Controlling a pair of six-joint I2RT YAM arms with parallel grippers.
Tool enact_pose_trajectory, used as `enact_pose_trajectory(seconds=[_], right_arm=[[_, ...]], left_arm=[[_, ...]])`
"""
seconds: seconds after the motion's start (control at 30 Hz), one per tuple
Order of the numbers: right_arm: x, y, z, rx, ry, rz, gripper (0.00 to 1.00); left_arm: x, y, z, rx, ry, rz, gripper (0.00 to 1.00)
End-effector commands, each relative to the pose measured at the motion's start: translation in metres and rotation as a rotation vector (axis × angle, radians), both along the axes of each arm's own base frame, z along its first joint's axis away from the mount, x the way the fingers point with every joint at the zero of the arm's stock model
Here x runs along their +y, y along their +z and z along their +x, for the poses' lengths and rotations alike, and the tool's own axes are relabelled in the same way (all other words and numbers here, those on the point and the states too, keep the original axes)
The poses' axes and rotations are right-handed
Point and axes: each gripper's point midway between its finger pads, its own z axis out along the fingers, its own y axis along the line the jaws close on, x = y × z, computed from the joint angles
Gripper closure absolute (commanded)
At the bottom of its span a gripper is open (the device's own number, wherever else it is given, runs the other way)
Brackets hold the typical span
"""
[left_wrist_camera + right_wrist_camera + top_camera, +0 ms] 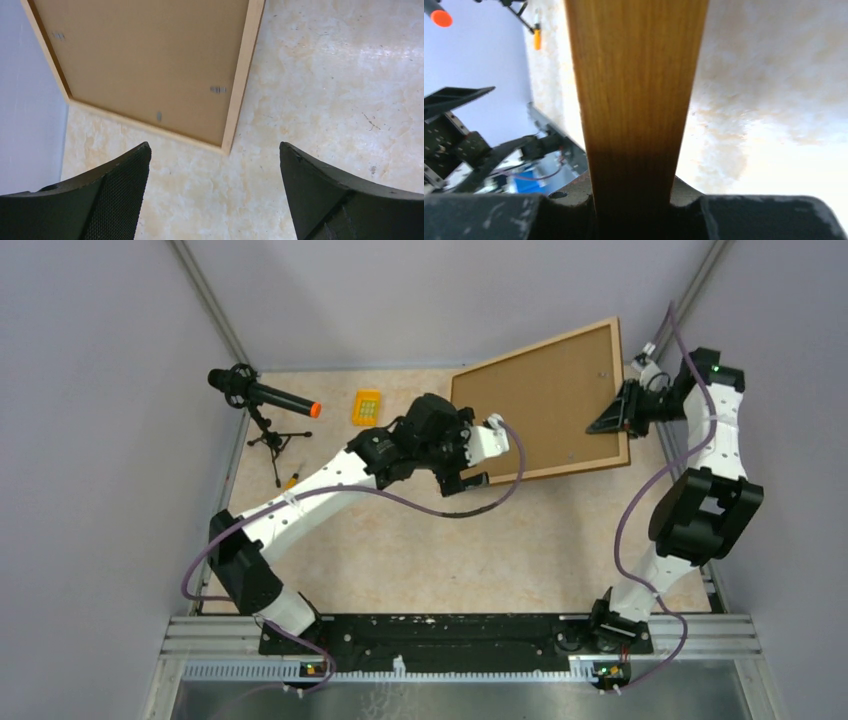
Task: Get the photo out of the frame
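On the beige table [400,560], the frame [545,400] tilts, back board [150,60] showing. My right gripper [612,418] clamps its rim; my left gripper [215,150] stands wide apart.

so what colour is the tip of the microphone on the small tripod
The tip is bright orange, the microphone otherwise black; top external view shows it best.

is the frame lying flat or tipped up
Tipped up: the right claw holds the frame by its right edge, raised above the table.
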Motion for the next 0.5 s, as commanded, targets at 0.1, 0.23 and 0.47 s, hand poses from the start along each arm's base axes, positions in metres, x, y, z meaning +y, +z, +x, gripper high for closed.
enact_pose_trajectory(seconds=[0.1, 0.23, 0.47], right_arm=[[-0.042, 0.131, 0.024, -0.48, 0.022, -0.432, 1.0], [-0.039, 0.172, 0.033, -0.606, 0.047, -0.553, 1.0], [0.022, 0.181, 0.037, -0.812, 0.212, -0.875, 1.0]], left_arm=[[0.041, 0.085, 0.027, 0.042, 0.129, -0.273, 0.01], [0.05, 0.106, 0.028, 0.033, 0.143, -0.34, 0.01], [0.076, 0.127, 0.04, 0.035, 0.221, -0.411, 0.01]])
